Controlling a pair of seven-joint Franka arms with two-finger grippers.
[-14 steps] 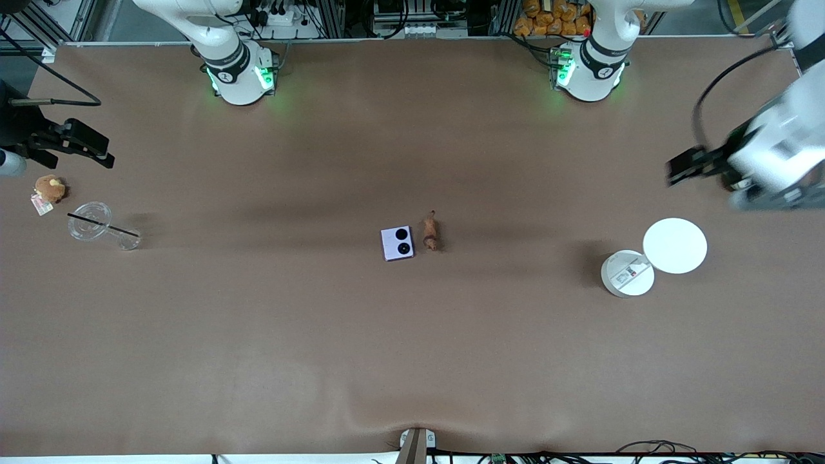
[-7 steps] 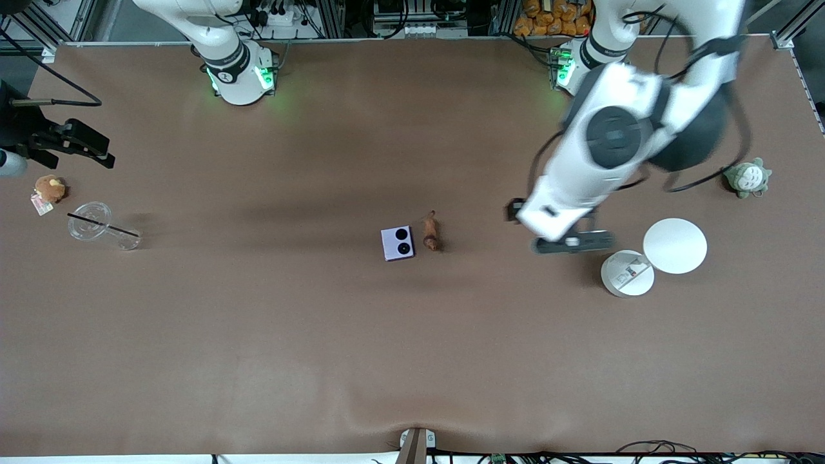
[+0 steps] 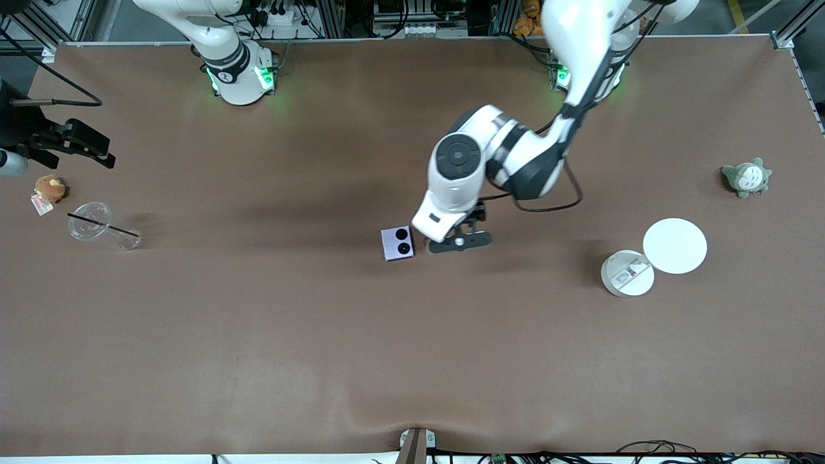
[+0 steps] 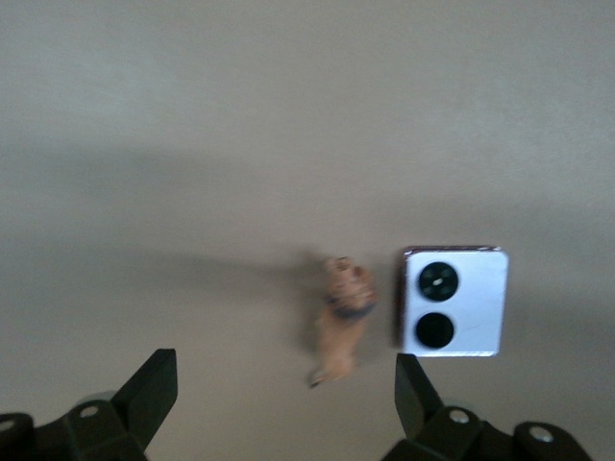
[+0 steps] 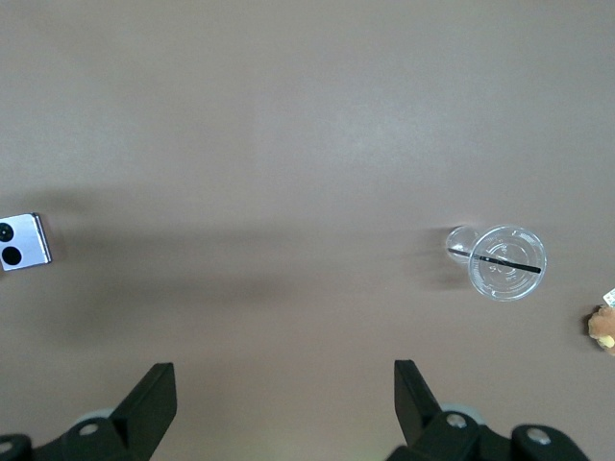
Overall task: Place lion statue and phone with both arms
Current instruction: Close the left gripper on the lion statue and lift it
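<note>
The lion statue (image 4: pixel 343 317), a tiny brown-orange figurine, lies on the brown table right beside the pale-lavender phone (image 3: pixel 397 243), which shows two black circles. In the front view the left hand covers nearly all of the lion. My left gripper (image 3: pixel 454 243) hangs open and empty over the table by the lion, on the side toward the left arm's end. In the left wrist view its fingertips (image 4: pixel 154 389) stand wide apart, short of the lion and the phone (image 4: pixel 454 301). My right gripper (image 3: pixel 90 147) waits open and empty at the right arm's end of the table.
A clear glass cup (image 3: pixel 90 221) with a black stick and a round brown plush (image 3: pixel 49 188) sit near the right gripper. Two white discs (image 3: pixel 675 245) and a grey-green plush (image 3: pixel 746 178) lie toward the left arm's end.
The left arm has swung from its end of the table to the middle and now hangs by the lion. The right arm, phone and lion have not moved.
</note>
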